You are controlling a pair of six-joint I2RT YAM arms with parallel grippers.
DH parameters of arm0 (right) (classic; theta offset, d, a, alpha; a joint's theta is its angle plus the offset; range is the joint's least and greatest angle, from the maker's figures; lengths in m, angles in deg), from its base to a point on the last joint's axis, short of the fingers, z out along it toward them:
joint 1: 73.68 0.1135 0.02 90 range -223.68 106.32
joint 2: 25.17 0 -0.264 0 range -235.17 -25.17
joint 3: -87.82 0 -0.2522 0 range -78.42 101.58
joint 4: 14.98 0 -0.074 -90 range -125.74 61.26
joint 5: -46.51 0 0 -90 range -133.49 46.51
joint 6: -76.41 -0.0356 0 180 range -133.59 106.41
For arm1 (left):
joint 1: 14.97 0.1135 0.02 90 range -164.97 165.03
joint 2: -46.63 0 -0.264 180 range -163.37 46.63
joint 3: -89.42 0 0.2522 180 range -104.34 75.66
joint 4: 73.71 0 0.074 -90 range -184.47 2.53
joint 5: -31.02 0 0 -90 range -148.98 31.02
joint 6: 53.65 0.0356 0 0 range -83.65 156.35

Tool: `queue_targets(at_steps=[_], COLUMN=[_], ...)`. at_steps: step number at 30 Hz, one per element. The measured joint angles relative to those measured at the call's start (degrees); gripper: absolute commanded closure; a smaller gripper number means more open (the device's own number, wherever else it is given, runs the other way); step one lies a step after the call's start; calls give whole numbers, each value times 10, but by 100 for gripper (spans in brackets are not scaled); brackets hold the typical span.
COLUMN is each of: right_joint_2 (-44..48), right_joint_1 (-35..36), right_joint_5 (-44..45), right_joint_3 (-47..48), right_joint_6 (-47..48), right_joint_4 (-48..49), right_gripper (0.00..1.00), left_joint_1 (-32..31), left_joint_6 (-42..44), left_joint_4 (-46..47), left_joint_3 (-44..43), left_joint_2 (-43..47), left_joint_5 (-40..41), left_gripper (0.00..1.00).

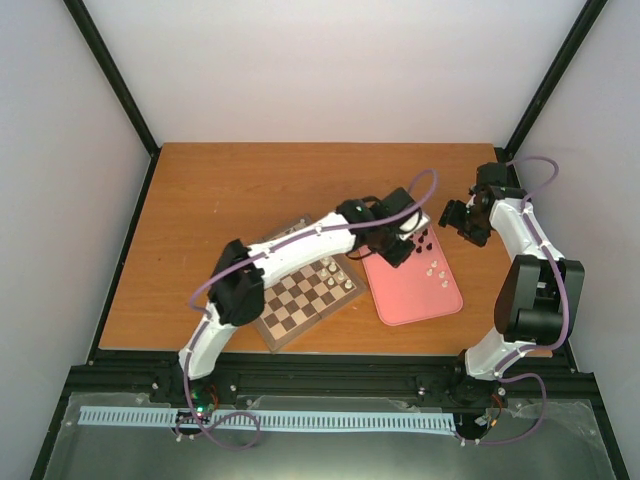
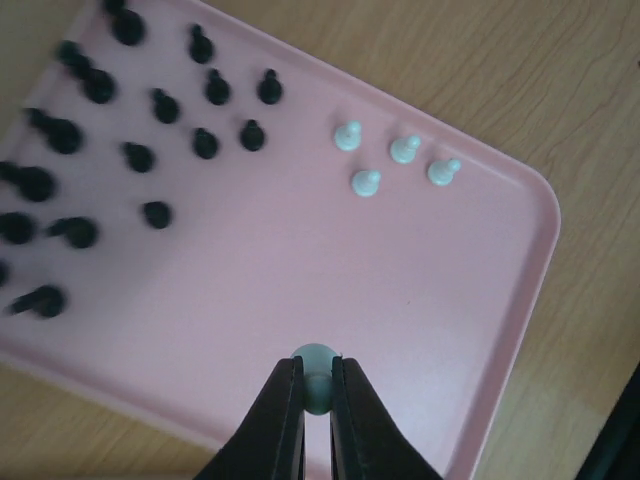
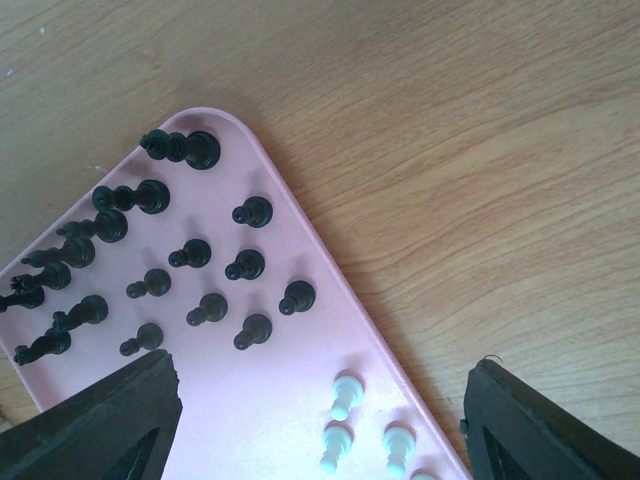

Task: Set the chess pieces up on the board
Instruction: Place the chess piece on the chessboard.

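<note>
Chess pieces are small turned figurines with round heads, narrow necks and flared bases, smooth and faintly glossy. Most stand on a pink tray, a flat rectangle of matte plastic with rounded corners and a low raised lip. The black pieces crowd the tray's far end in loose rows, taller ones toward the edge and pawns further in, while four pale pawns stand in a small cluster apart from them. The left gripper is over the tray's bare part, its slim black fingers pinched narrowly on one more pale pawn, whose round head shows above the tips. The right gripper hovers beside the tray's far corner, jaws spread wide and gripping nothing. A few pale pieces stand along the tray-side edge of the board, a flat wooden square of dark-brown and tan checks with a brown border, lying skewed on the wood-grain table beside the tray.
</note>
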Motion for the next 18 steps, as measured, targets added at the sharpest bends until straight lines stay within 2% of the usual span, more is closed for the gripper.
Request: queue_targets(at_steps=[5, 11, 12, 13, 18], right_joint_2=[0, 0, 0, 0, 0], right_joint_1=[0, 0, 0, 0, 0], right_joint_5=[-9, -17, -17, -17, -18], right_joint_3=[1, 1, 1, 1, 0], right_joint_6=[-8, -10, -10, -10, -11], right_joint_4=[4, 5, 5, 5, 5], right_gripper=[23, 22, 16, 2, 0], left_joint_1=[32, 118, 133, 150, 207], left_joint_6=[12, 18, 18, 18, 19], left_joint_4=[-12, -15, -17, -16, -13], left_joint_3=[59, 198, 224, 254, 369], left_joint_2=[99, 218, 235, 254, 315], left_joint_5=[37, 89, 98, 109, 142], left_gripper=[99, 99, 99, 99, 99])
